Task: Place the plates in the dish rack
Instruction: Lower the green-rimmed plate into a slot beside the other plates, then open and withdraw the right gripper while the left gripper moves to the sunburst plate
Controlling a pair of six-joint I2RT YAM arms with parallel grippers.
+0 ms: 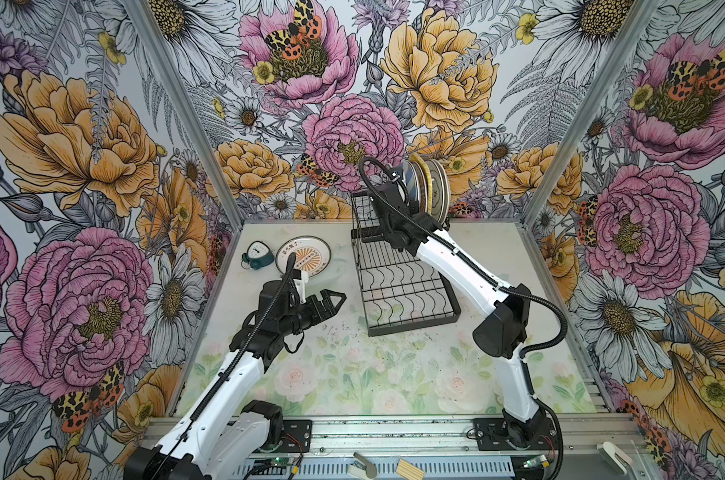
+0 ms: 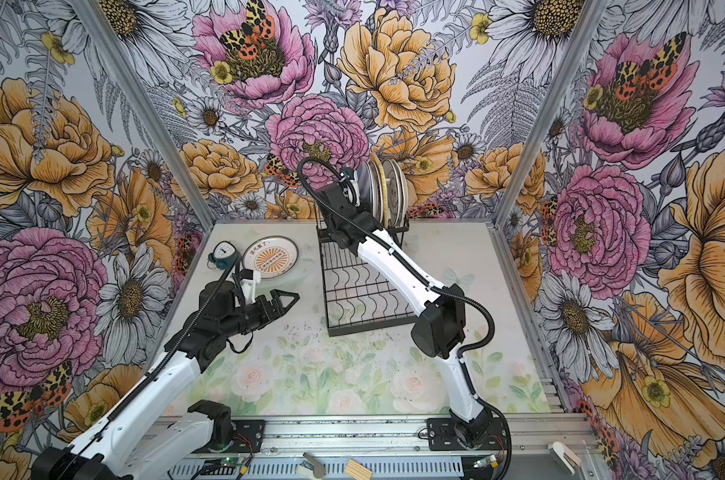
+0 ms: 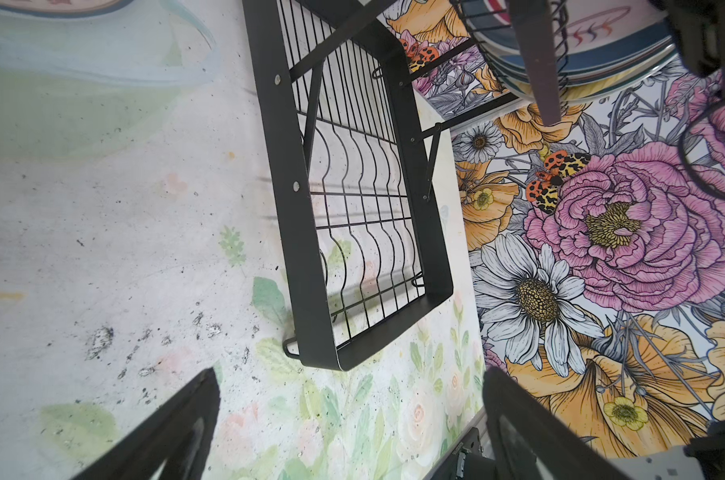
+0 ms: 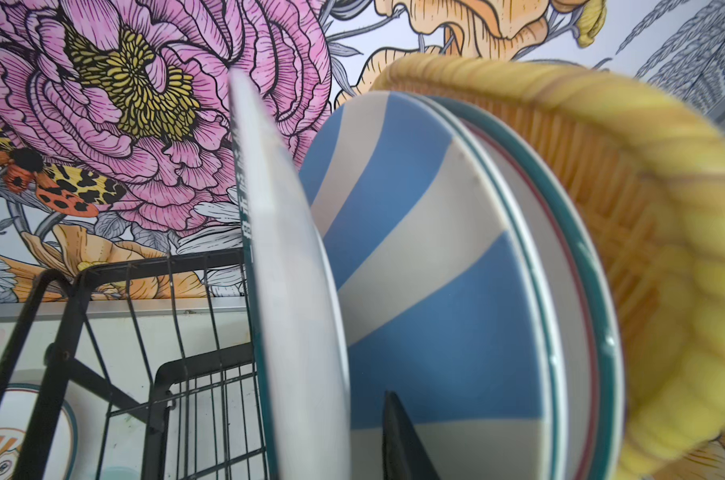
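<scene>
A row of plates (image 1: 429, 187) stood on edge on the raised upper shelf of the dish rack (image 1: 414, 326), packed side by side in both top views. The rack sat toward the back of the table (image 1: 352, 374), close to the rear wall.

In the right wrist view the nearest of the row was a white plate (image 4: 294, 291) seen edge-on. Behind it came a blue-and-white striped plate (image 4: 414, 270), a teal-rimmed plate (image 4: 581, 257) and a yellow woven-look plate (image 4: 664, 249).

One more round plate with an orange sunburst print (image 1: 310, 251) lay flat on the table to the left of the rack, just beside a small teal alarm clock (image 1: 257, 254).

The right gripper (image 1: 399, 185) reached over the rack to the near end of the row. One dark finger (image 4: 400, 440) showed in the gap between the white plate and the striped plate, and the other finger was hidden. The white plate possibly sat between the jaws, but I could not tell whether they pressed on it or stood clear.

The left gripper (image 1: 337, 299) hovered above the table between the flat plate and the rack, its jaws spread wide and holding nothing.
</scene>
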